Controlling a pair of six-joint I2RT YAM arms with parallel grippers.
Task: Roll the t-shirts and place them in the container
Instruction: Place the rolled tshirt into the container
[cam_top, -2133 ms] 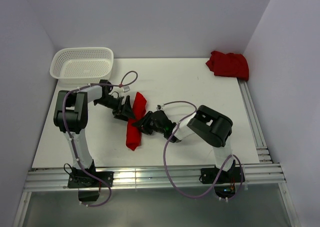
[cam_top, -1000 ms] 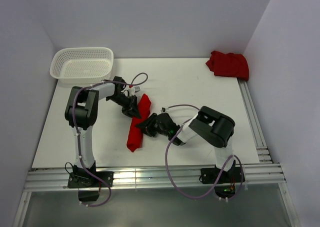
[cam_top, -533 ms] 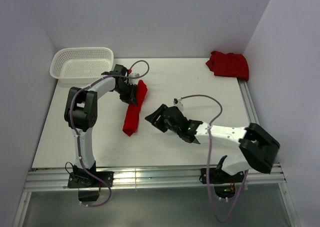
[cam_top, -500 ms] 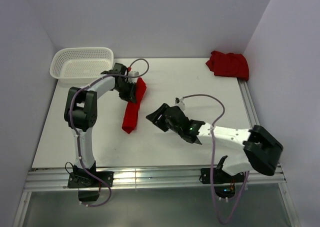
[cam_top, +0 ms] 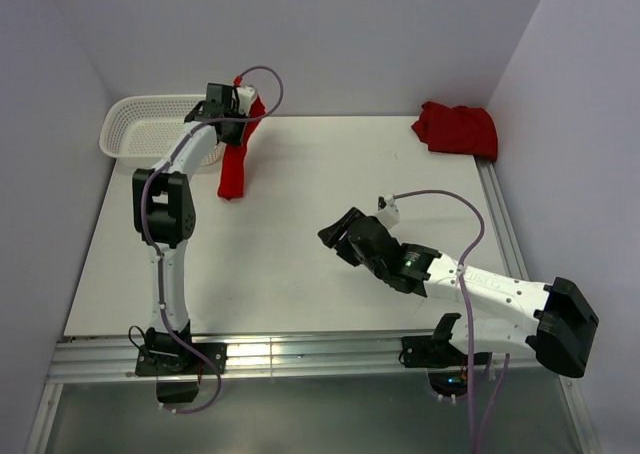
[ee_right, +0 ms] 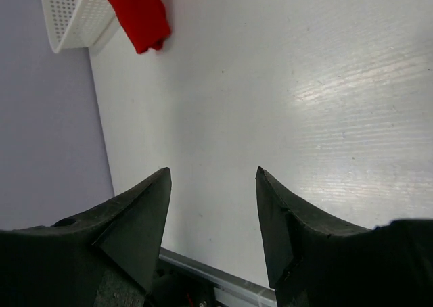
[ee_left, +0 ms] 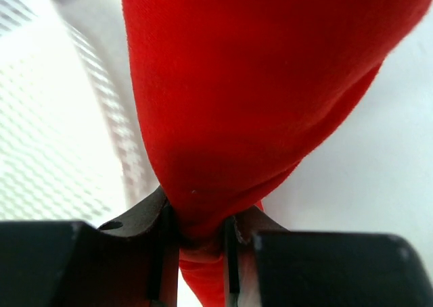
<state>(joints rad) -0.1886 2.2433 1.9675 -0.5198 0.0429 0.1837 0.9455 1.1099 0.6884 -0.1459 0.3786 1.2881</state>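
A rolled red t-shirt (cam_top: 234, 164) hangs upright from my left gripper (cam_top: 240, 114), just right of the white mesh basket (cam_top: 150, 134); its lower end is at the table. In the left wrist view the t-shirt (ee_left: 257, 84) is pinched between both jaws of my left gripper (ee_left: 199, 216), with the basket (ee_left: 47, 151) to the left. A second t-shirt (cam_top: 456, 129) lies crumpled at the back right corner. My right gripper (cam_top: 335, 232) stands open over the table's middle, holding nothing. In its wrist view my right gripper (ee_right: 213, 175) shows only bare table between its fingers, and the hanging t-shirt (ee_right: 139, 13) and the basket (ee_right: 71, 13) are far off.
Grey walls close the table at the back and on both sides. An aluminium rail (cam_top: 510, 244) runs along the right edge and another (cam_top: 300, 354) along the front. The right arm's cable (cam_top: 450, 199) loops above the table.
My left gripper has carried the rolled t-shirt from the table's middle up to the back left beside the basket. My right gripper let go, opened and drew back to the right.
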